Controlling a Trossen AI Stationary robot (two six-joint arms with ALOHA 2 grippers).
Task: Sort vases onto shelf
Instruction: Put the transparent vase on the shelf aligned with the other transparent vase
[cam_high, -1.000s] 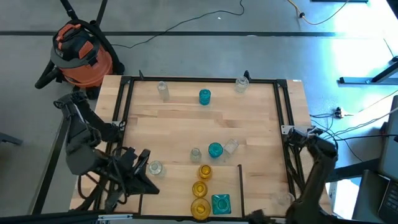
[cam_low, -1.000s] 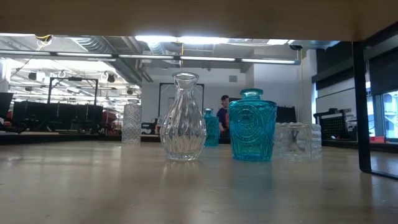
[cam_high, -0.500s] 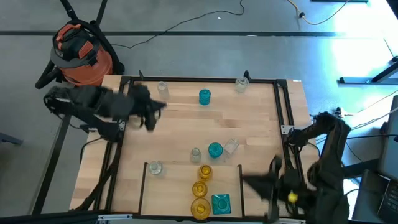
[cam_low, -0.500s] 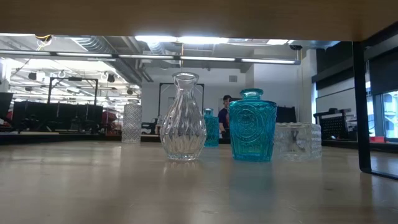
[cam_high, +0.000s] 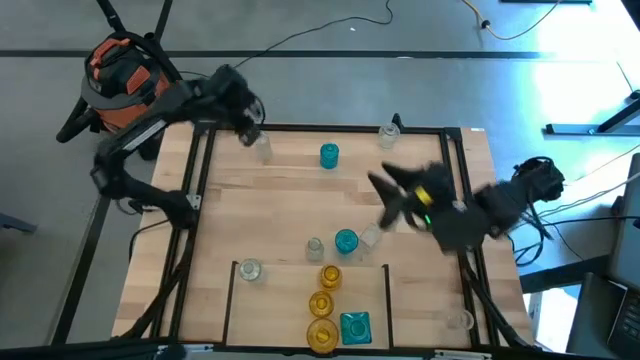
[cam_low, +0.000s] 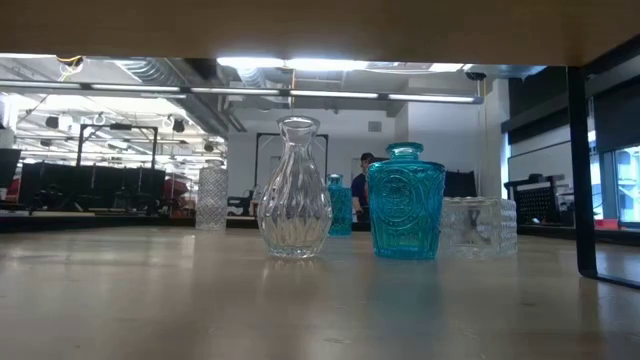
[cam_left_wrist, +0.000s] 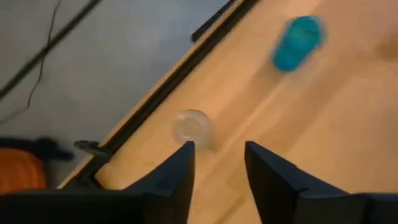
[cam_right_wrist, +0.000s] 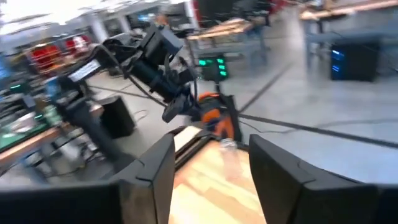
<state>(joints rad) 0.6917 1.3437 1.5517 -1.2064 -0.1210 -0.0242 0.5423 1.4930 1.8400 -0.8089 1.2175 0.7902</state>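
The left gripper (cam_high: 252, 128) hung over the far left corner of the shelf (cam_high: 300, 205), its jaws parted with nothing between them. In its wrist view the fingers (cam_left_wrist: 180, 180) framed a clear vase (cam_left_wrist: 193, 126) standing just inside the black frame rail (cam_high: 320, 127). The right gripper (cam_high: 390, 195) reached in from the right side over the middle of the panel, its jaws likewise apart and empty, near a clear square vase (cam_high: 372, 235) and a teal vase (cam_high: 346, 241).

The rest of the vases lay scattered. A teal vase (cam_high: 329, 155) and a clear one (cam_high: 388, 135) stood along the far edge. A slim clear vase (cam_high: 314, 246) stood beside the middle pair, and another clear one (cam_high: 249, 269) near the left of the front sections. Three amber vases (cam_high: 323, 303) stood in a row in a front section, with a square teal vase (cam_high: 355, 326) beside them.

The likeliest mishap seemed to be a finger clipping the corner vase on the way down and knocking it against the rail or off the edge, since little room lay on that side. On the right, the three middle vases stood close together, so a jaw lowered around one could well topple its neighbour. The centre of the panel offered broad bare wood for carrying.
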